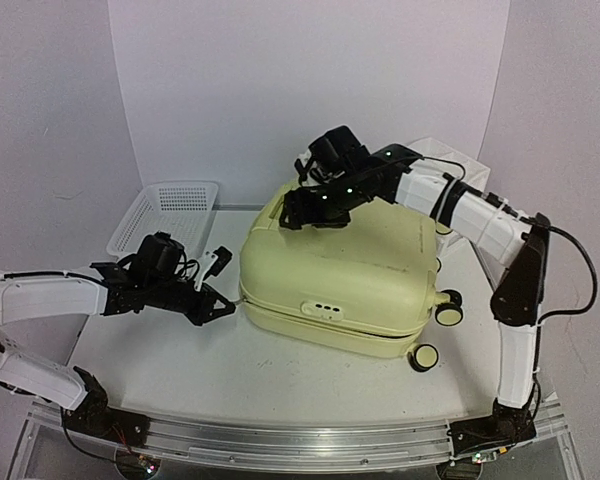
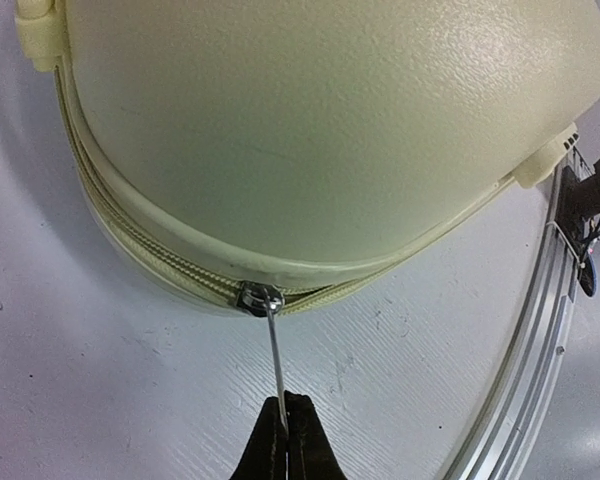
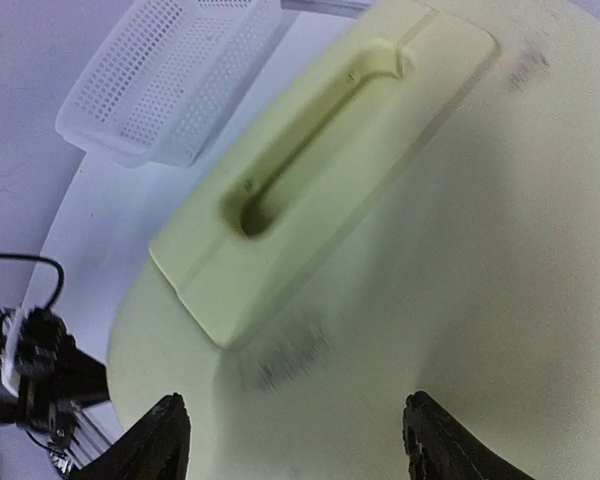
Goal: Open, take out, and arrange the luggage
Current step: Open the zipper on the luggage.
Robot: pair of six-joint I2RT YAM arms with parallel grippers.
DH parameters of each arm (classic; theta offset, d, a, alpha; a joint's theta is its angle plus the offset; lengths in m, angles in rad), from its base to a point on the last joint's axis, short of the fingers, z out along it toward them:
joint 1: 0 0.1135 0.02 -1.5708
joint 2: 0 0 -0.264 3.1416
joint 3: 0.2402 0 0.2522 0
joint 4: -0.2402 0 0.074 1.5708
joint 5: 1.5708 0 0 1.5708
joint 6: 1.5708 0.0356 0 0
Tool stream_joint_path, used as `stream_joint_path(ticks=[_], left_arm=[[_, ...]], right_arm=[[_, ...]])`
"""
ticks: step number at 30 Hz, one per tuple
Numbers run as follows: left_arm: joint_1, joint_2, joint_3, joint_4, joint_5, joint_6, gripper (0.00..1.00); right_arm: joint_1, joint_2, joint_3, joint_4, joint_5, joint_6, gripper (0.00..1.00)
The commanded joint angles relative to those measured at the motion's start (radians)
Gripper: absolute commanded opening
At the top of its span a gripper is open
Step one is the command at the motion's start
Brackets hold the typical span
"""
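The luggage (image 1: 350,265) lies flat and closed on the table (image 1: 230,370), with its wheels (image 1: 449,313) toward my right arm. My left gripper (image 2: 285,435) is pressed together on the thin zipper pull (image 2: 275,350) at the case's corner. My right gripper (image 3: 298,445) hangs over the lid with its fingers spread, just beside the moulded handle (image 3: 310,160).
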Motion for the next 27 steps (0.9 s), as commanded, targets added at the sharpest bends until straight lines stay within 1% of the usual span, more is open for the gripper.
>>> stream_joint_path(ticks=[1,5,8,11,17,20,22,25,27], left_arm=[[-0.044,-0.060,0.000,0.054,0.042,0.038,0.00],[-0.081,-0.054,0.003,0.057,0.036,0.039,0.00],[-0.123,-0.049,0.008,0.059,0.025,0.032,0.00],[-0.159,-0.057,0.005,0.061,0.018,0.018,0.00],[-0.233,-0.090,-0.008,0.060,-0.010,-0.005,0.00],[-0.275,-0.086,-0.005,0.060,-0.031,-0.013,0.00],[-0.307,-0.074,0.001,0.062,-0.051,-0.016,0.00],[-0.346,-0.047,0.017,0.062,-0.069,-0.015,0.00],[-0.369,-0.033,0.028,0.064,-0.077,-0.014,0.00]], right_arm=[[0.047,0.165,0.253,-0.024,0.111,0.108,0.74],[0.058,0.286,0.394,-0.023,0.164,0.248,0.74],[0.074,0.329,0.432,-0.021,0.224,0.300,0.73],[0.086,0.322,0.402,-0.020,0.283,0.328,0.72],[0.098,0.320,0.391,-0.020,0.293,0.334,0.71],[0.111,0.324,0.392,-0.031,0.310,0.344,0.68],[0.123,0.331,0.394,-0.070,0.346,0.372,0.67],[0.133,0.337,0.409,-0.187,0.417,0.426,0.68],[0.139,0.298,0.364,-0.227,0.440,0.434,0.68]])
